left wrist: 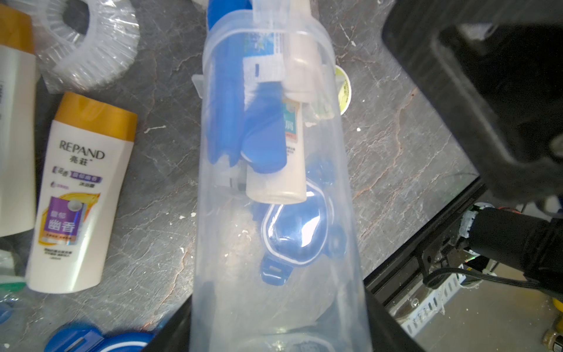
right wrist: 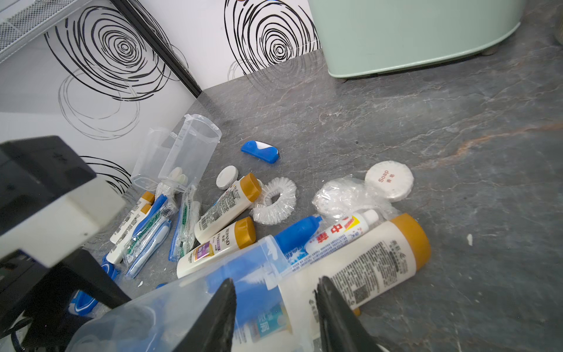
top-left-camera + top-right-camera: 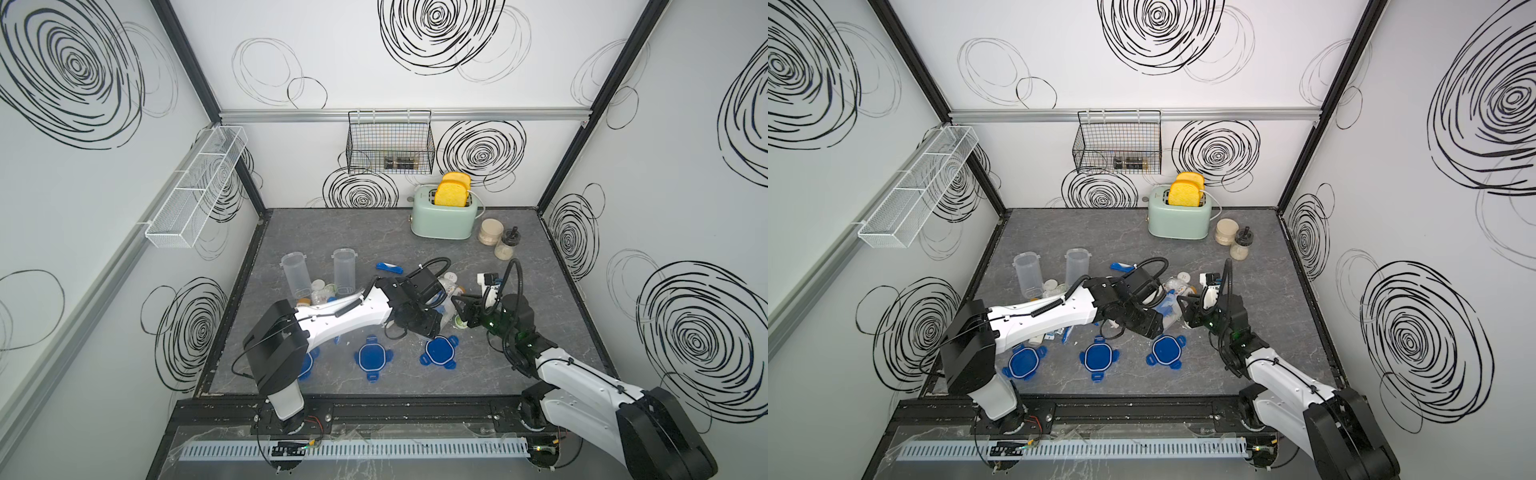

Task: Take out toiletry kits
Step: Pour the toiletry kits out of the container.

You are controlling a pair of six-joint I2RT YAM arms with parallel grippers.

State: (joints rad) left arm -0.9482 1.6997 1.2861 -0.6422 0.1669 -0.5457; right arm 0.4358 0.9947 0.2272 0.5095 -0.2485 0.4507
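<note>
not gripped, cream bottle (image 2: 365,262) under open right hand (image 2: 276,280) fingers (image 2: 221,314), at container (image 2: 152,314) mouth

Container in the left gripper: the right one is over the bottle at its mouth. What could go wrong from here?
1. The right gripper is open over the smooth bottle; it may slip free mid-pull.
2. The toothbrush and toothpaste poke from the container beside it and could scatter with it.
3. The left gripper holds only the container's closed end, so a hard pull might twist it loose.
</note>
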